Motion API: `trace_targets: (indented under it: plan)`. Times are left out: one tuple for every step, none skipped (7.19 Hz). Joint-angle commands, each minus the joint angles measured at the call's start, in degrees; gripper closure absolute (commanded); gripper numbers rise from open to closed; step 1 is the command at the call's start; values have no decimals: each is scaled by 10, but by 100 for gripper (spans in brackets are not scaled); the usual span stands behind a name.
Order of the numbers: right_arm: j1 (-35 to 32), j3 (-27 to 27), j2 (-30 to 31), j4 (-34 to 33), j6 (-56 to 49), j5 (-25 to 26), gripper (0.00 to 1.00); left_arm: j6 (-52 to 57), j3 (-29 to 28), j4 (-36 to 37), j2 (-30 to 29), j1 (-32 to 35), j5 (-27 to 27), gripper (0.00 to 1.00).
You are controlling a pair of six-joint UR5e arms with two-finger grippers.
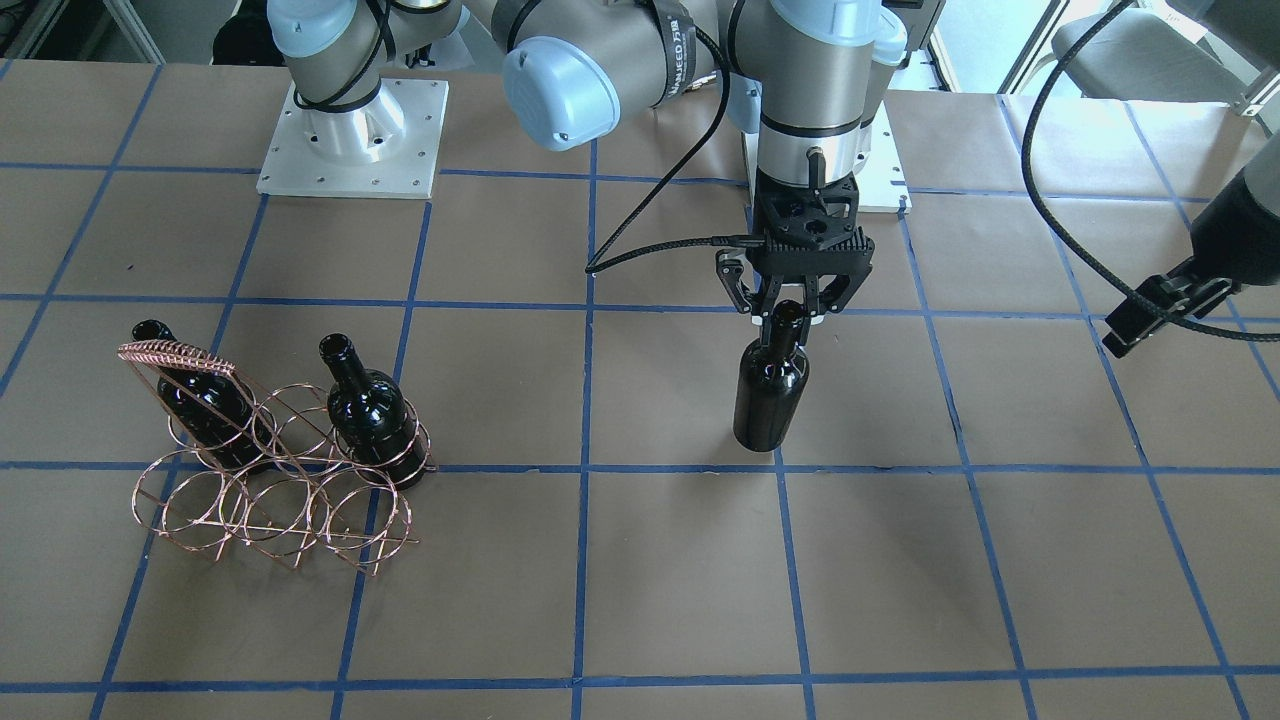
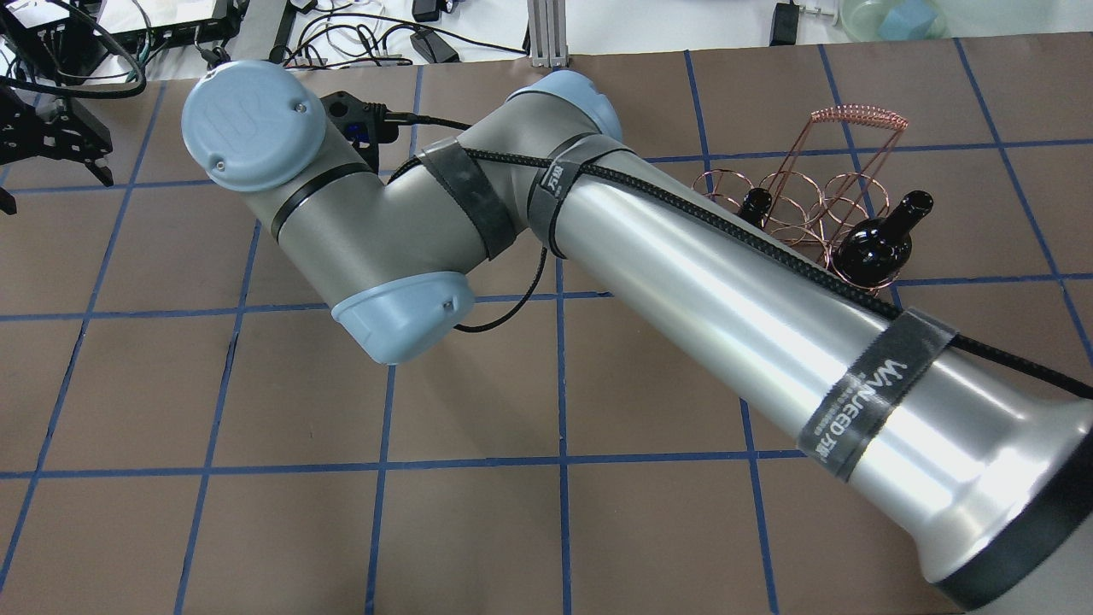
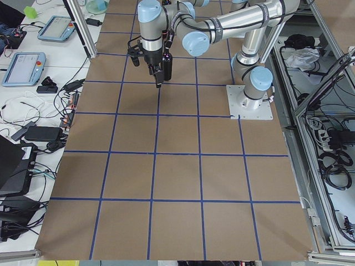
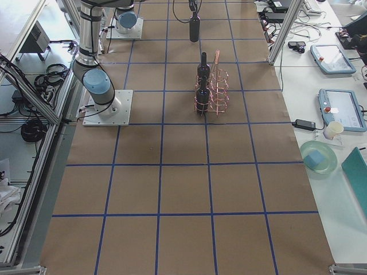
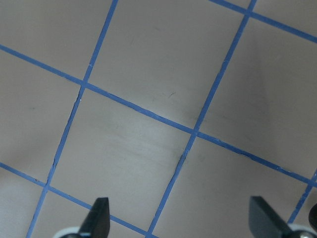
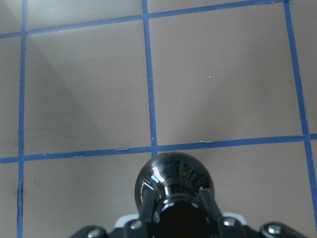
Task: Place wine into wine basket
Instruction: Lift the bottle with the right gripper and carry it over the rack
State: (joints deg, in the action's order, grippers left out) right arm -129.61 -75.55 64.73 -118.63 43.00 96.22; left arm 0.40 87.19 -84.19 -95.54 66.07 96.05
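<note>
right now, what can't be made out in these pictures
- Overhead view: the right arm hides the held wine and most of the right gripper.
- Overhead view: the same arm covers part of the wine basket; one bottle in it shows only its neck.
- Front-facing view: whether the wine's base touches the table is unclear.
- Left wrist view: only the fingertips of the left gripper show, cut by the bottom edge.

Overhead view, blocked at centre.
Your silver arm tube (image 2: 726,299) covers most of the right gripper (image 1: 790,312), and its glossy black glass wine bottle (image 1: 770,390) completely.
</note>
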Motion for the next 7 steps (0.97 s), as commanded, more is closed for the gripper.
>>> trace_targets:
  plan:
    - [34, -4, 57, 95, -5, -14, 91, -2, 0, 0, 1, 2, -1, 0]
    - [58, -6, 91, 156, -23, -10, 92, -5, 0, 0, 0, 3, -2, 0]
    - [94, -9, 127, 221, -61, -9, 94, -5, 0, -1, 1, 4, -2, 0]
    - [137, -25, 162, 240, -117, -15, 95, -6, 1, 0, 1, 9, -3, 0]
    - [179, -47, 187, 264, -173, -14, 95, -6, 0, 0, 5, 28, -2, 0]
    - [214, -56, 212, 275, -225, -16, 95, -9, 0, 0, 12, 68, -4, 0]
    - [238, -57, 234, 295, -280, -14, 95, -9, 0, 1, 14, 107, -2, 0]
